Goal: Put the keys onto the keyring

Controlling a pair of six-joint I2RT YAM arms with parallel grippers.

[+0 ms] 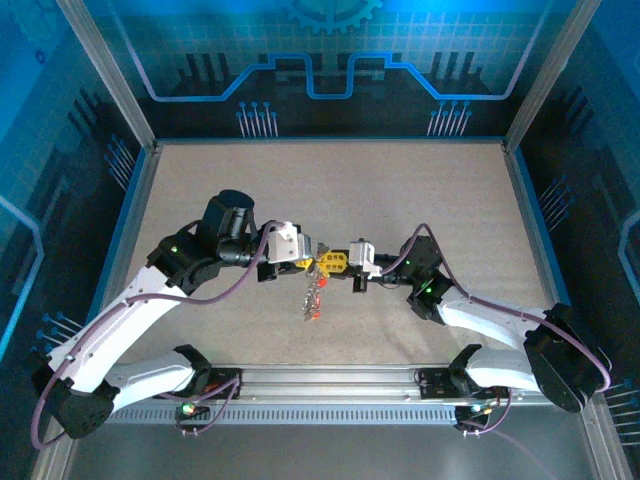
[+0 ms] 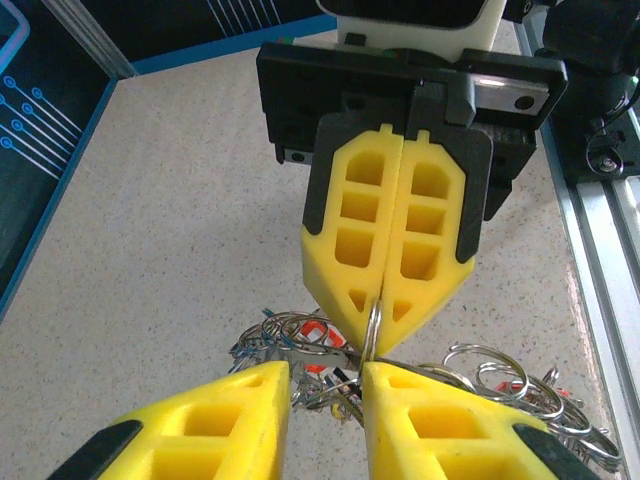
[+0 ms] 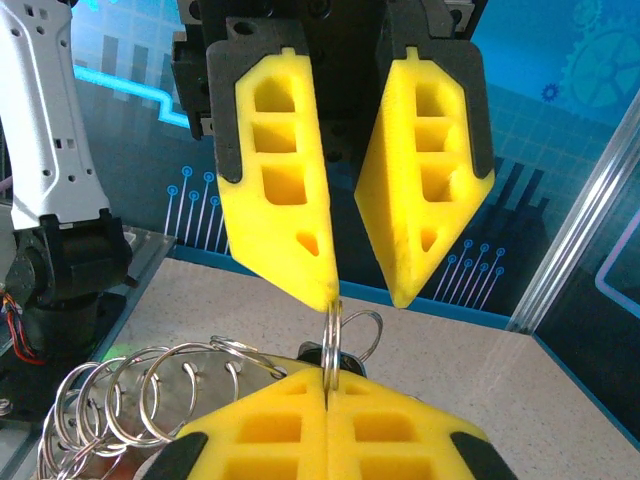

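Observation:
The keyring (image 3: 332, 338) is a thin silvery ring standing on edge above the table. My right gripper (image 3: 327, 380) is shut on its lower part. My left gripper (image 3: 365, 298) faces it, open, with one fingertip (image 3: 322, 292) touching the ring's top. In the left wrist view my left gripper (image 2: 325, 378) stands open and the keyring (image 2: 371, 335) lies against the inner face of one finger (image 2: 400, 390), held by the shut right gripper (image 2: 380, 315). A bunch of keys (image 2: 295, 340) with red tags hangs below. From above, both grippers (image 1: 305, 255) (image 1: 350, 262) meet mid-table over the hanging keys (image 1: 313, 295).
Several smaller silvery split rings (image 3: 140, 395) fan out beside the held ring, with more of them (image 2: 500, 375) in the left wrist view. An aluminium rail (image 1: 330, 380) runs along the near table edge. Blue panels and metal posts (image 1: 110, 80) wall the speckled table (image 1: 340, 190).

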